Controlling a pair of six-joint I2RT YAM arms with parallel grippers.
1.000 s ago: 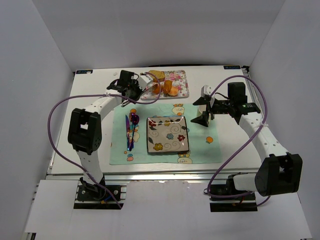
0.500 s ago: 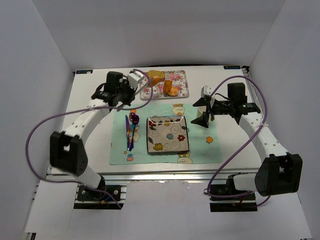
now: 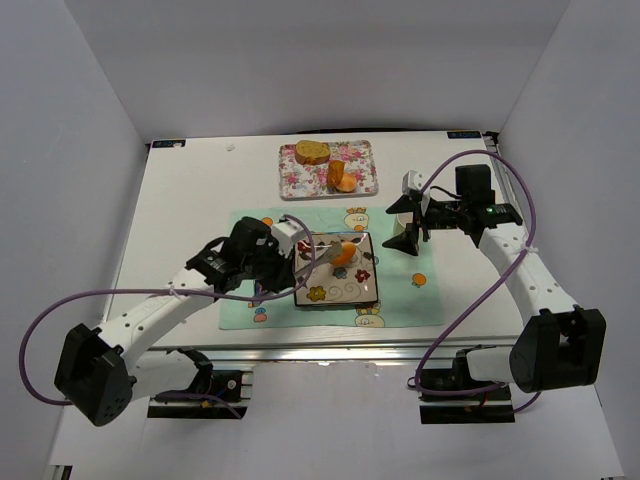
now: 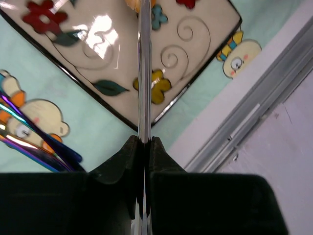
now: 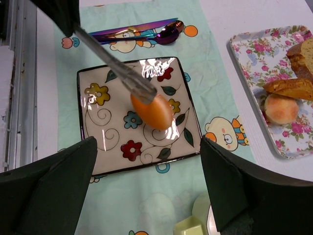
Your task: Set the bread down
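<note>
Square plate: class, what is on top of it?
A bread roll, pinched in metal tongs, sits over the plate's middle; the pattern beneath the roll is hidden.

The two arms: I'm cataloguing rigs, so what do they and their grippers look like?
Both the left arm and right arm have white tubular links joined by chunky black joint housings. A purple cable loops alongside each. The left gripper and right gripper have black wedge-shaped fingers. A small green light shows near the right wrist.
</note>
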